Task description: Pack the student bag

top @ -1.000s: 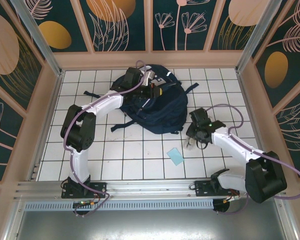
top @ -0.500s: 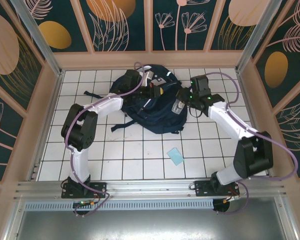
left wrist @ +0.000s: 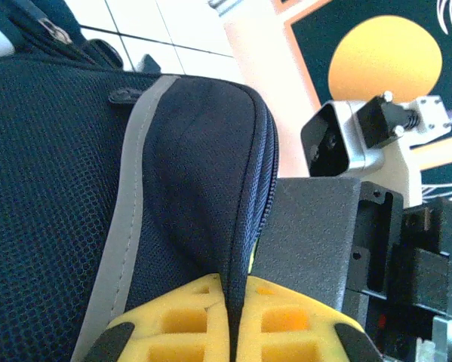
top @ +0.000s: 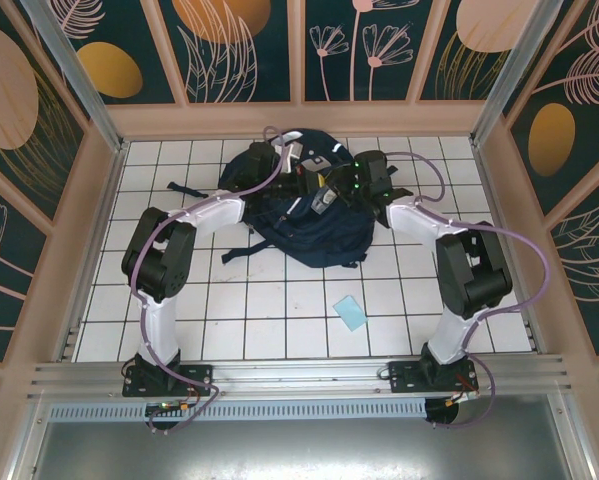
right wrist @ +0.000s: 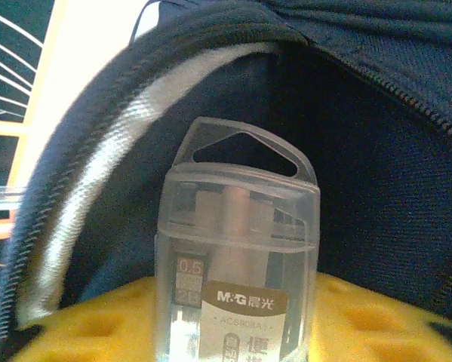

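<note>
Left pincer: your left gripper (left wrist: pixel 233 317) was clenched on the student bag (top: pixel 319 225), its yellow pads (left wrist: pixel 173 324) pinching the zip edge (left wrist: pixel 265 166) of the flap.
Bag's place: the bag lay at the far middle of the tiled table (top: pixel 259 300), between your two arms, with dark straps trailing out to the left and toward the near side.
Right pincer: your right gripper (top: pixel 329 195) sat at the bag's mouth, grasping a clear plastic case (right wrist: pixel 237 241) that stood upright between its pads (right wrist: pixel 82 332).
Step in hand: as I read it, you were mid-insertion. The left side held the opening up and the right side fed the case in.
Next move: it looked like the case needed to go deeper, past the zip teeth and into the dark pocket, before you let go. The left clamp had to hold firm so the mouth would not sag shut. A snag on the lip was the risk.
Bag's look: it was navy fabric, with fine mesh on the left of the wrist view, then a grey strip, then smooth cloth up to the zip. The rim showed a white lining (right wrist: pixel 97 166), and the inside was dark.
Loose item: a pale blue card (top: pixel 350 313) lay flat on the tiles near the bag, apart from both grippers. It was likely next to pack.
</note>
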Controlling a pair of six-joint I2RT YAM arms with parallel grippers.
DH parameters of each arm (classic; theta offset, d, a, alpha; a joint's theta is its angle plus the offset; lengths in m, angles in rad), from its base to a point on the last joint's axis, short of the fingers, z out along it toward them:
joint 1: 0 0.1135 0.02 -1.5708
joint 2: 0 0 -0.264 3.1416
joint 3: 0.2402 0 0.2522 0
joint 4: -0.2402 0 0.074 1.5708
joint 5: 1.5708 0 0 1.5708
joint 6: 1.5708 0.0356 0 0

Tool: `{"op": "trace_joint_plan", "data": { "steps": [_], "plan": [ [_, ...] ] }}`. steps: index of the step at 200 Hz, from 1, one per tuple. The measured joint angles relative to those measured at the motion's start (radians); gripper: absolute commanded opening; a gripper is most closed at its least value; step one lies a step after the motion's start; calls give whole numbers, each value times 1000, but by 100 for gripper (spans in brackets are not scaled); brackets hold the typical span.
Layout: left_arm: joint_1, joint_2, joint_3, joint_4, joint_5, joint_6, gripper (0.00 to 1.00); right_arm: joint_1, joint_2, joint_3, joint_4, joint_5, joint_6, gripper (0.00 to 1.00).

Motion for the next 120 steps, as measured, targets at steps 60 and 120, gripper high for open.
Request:
{"op": "trace_joint_plan", "data": {
  "steps": [60,120],
  "plan": [
    [18,-3,10,7,2,-5,0,-9,13,5,7,-7,24,80],
    [-2,0,83,-113,-2,39,0,-28,-206,-15,-168,-4,-198,81]
  ]
}}
